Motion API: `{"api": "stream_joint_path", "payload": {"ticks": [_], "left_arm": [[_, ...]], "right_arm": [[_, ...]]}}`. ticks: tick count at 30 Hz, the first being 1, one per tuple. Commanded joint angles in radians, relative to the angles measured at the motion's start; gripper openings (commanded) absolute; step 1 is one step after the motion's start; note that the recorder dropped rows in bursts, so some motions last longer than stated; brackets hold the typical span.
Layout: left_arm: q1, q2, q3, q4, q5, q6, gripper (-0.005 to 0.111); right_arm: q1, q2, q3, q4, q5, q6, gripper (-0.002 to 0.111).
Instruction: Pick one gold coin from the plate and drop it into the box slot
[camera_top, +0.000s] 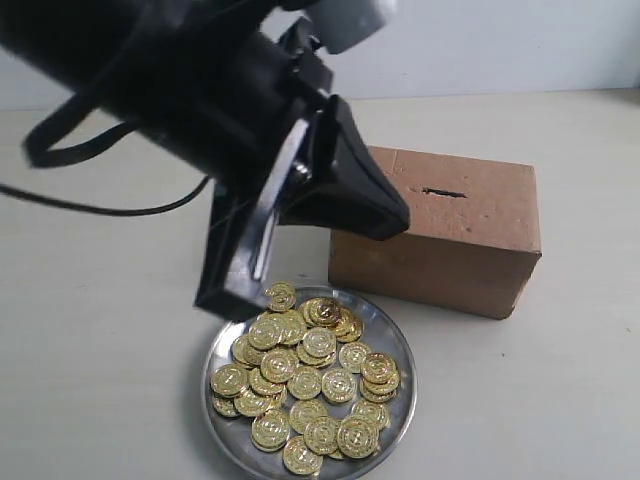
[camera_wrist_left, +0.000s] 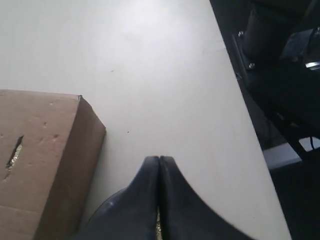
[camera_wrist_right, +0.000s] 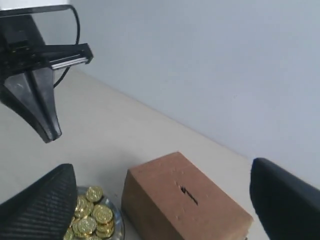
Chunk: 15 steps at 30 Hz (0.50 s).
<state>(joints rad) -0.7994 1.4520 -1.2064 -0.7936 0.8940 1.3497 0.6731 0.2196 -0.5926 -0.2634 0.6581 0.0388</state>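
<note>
Right now my left hand (camera_top: 395, 218) hangs over the table (camera_top: 100, 380), its black fingers pressed together into one wedge. From my left wrist the fingertips (camera_wrist_left: 150, 167) meet with no gap. Lower down, a thin gold edge shows between the pads: the coins on the plate below, not gripped. Only that sliver of them is visible from there.

In the exterior view the plate (camera_top: 397, 340) lies at 6 o'clock on the table, and the heap of coins (camera_top: 305, 385) covers most of it. The box (camera_top: 450, 255) stands at about 1 o'clock from the plate, just beside its rim; whether they touch I cannot tell. The box slot (camera_top: 443, 192) is a short dark slit in the box's top face.

My left hand's tips are near the box's 9 o'clock end. From the left wrist they show over bare table beside a box corner, not over the top face. The slot lies at roughly 2 o'clock from them, a little apart.

My right hand (camera_wrist_right: 162, 167) is spread wide with nothing between its fingers (camera_wrist_right: 45, 205). It looks down on the box and plate.
</note>
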Motion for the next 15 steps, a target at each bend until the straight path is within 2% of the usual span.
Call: {"api": "stream_joint_path", "payload": {"ticks": [1,3,7,11,15], "left_arm": [[-0.004,-0.180,0.232,-0.204,-0.183,0.119,0.000],[-0.004,-0.257,0.322,-0.323,-0.267,0.192,0.000],[-0.004,-0.351,0.435,-0.452,-0.465,0.243,0.000],[0.000,-0.415,0.472,-0.456,-0.597,0.243,0.000],[0.000,-0.433,0.474,-0.456,-0.630,0.243,0.000]], "right_arm": [[0.002,-0.013,0.119,-0.033,-0.203,0.017,0.088],[0.002,-0.009,0.163,-0.049,-0.282,0.017,0.088],[0.002,0.001,0.223,-0.041,-0.385,0.012,0.088],[0.002,0.001,0.225,0.048,-0.357,0.014,0.088],[0.002,0.001,0.225,0.082,-0.357,0.014,0.088]]}}
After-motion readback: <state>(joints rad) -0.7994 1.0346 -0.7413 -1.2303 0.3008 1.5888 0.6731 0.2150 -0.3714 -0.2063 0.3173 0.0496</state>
